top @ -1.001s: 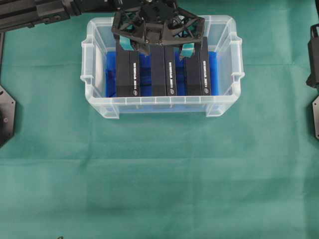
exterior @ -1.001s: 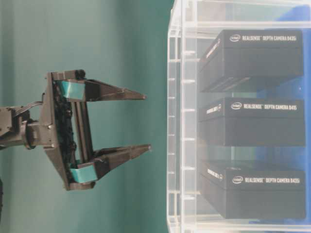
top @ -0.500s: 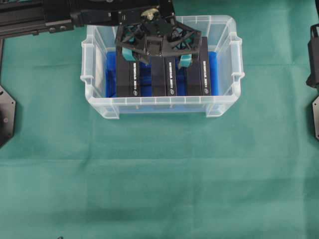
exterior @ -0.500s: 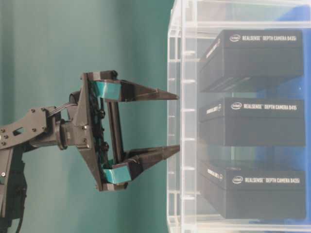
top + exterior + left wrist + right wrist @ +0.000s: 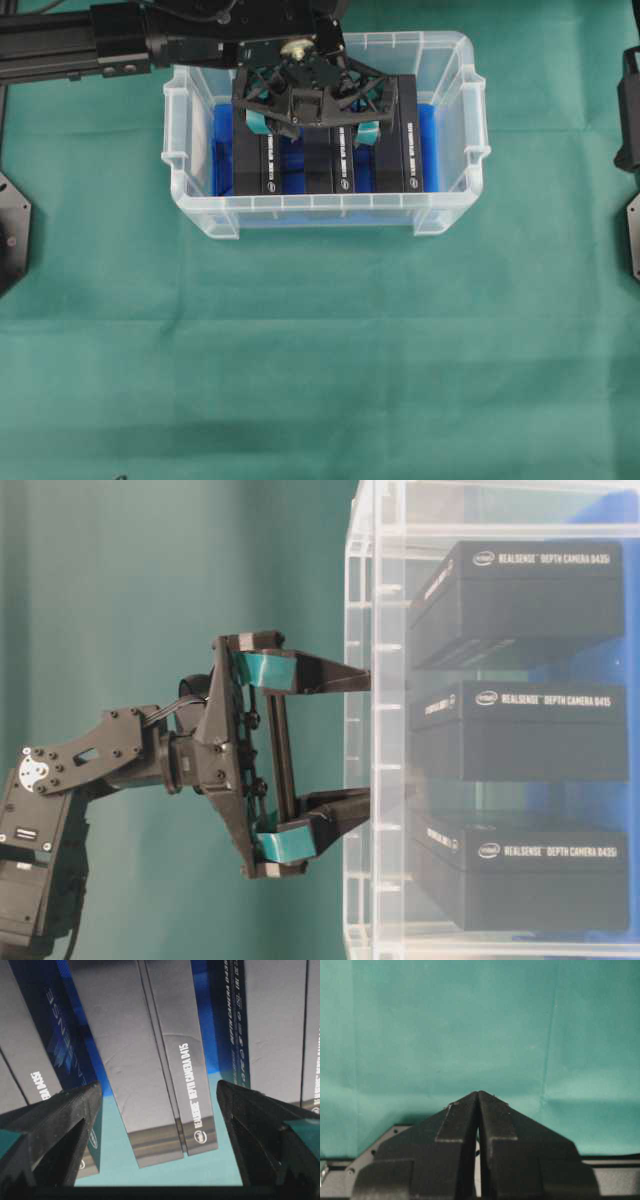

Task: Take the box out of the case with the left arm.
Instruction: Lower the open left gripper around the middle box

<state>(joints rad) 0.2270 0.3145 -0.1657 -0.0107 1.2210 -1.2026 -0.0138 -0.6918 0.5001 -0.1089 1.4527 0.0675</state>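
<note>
Reading "REALSENSE DEPTH CAMERA D415" on middle box [image 5: 165, 1085] | left fingers [image 5: 60, 1115] spread wide, grasping nothing | right fingers [image 5: 470, 1125] pressed together

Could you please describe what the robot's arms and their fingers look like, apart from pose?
The left arm is black with boxy segments, visible screws and a thin dark cable at the wrist. Its gripper is an open black lattice with teal pads at the base of tapered black fingers. The right gripper's fingers are plain black wedges.
</note>
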